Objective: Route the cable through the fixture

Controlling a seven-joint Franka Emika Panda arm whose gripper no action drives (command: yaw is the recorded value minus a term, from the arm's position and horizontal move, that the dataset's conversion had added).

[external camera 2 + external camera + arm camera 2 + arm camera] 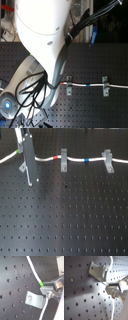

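Black perforated worktop fills the first exterior view. In the first exterior view, the cable runs across the upper part of the frame, from the left edge to the right edge. It passes through two grey clips: one facing squarely at upper centre and one angled at upper right. A red band sits left of the centre clip and a blue band lies between the clips.

The end effector stands at upper left of the first exterior view, closed on the cable at its green band, as the second wrist view shows. The fixture lies just beside the fingertips in both wrist views, with the cable crossing its edge. In the second exterior view the arm blocks the fixture.
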